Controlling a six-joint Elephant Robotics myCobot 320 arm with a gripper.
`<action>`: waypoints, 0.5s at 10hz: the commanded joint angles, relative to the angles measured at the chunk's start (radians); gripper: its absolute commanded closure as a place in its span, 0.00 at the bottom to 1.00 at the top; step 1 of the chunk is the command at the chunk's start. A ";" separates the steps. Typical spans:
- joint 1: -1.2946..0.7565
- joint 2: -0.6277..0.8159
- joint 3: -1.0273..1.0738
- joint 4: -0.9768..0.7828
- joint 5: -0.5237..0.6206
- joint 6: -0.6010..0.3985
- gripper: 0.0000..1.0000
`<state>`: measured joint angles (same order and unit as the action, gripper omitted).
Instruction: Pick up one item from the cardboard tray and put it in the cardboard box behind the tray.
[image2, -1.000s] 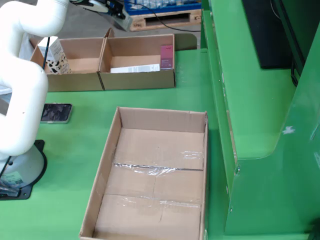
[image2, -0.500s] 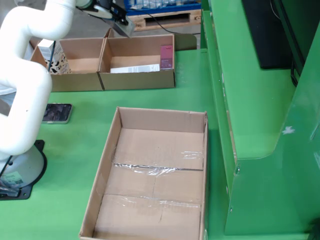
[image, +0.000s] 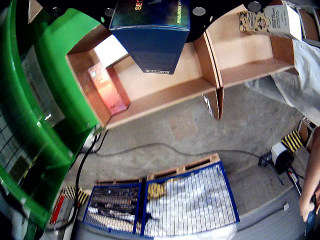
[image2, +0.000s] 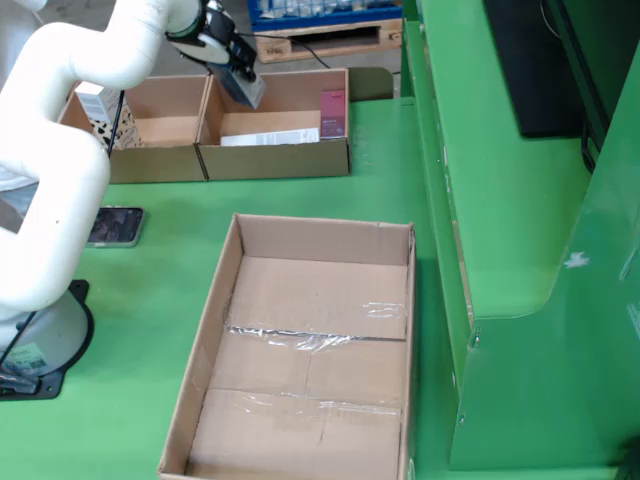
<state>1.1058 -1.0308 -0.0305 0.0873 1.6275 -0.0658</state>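
In the wrist view, a dark blue carton (image: 150, 35) hangs from my gripper (image: 150, 6) and fills the top centre. It is above a cardboard box (image: 165, 85) holding a red carton (image: 107, 87) and a white flat pack (image: 110, 50). In the fixed view, my gripper (image2: 230, 62) holds the blue carton (image2: 245, 90) tilted over the right-hand cardboard box (image2: 275, 160), which contains the red carton (image2: 333, 112) and the white pack (image2: 268, 136). The large cardboard tray (image2: 240, 260) in front shows no items inside. The fingers themselves are hidden.
A second cardboard box (image2: 150, 165) sits left of the first with a white spotted carton (image2: 100, 108) in it, which also shows in the wrist view (image: 270, 20). A phone (image2: 115, 225) lies on the green table. A raised green structure (image2: 500, 200) runs along the right. The arm's base (image2: 40, 340) stands at the left.
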 joint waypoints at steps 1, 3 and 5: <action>-0.016 -0.006 0.031 -0.128 0.036 -0.007 1.00; -0.027 -0.038 0.031 -0.188 0.059 -0.013 1.00; -0.032 -0.062 0.031 -0.181 0.057 -0.012 1.00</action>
<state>1.0830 -1.0907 -0.0152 -0.0949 1.6842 -0.0735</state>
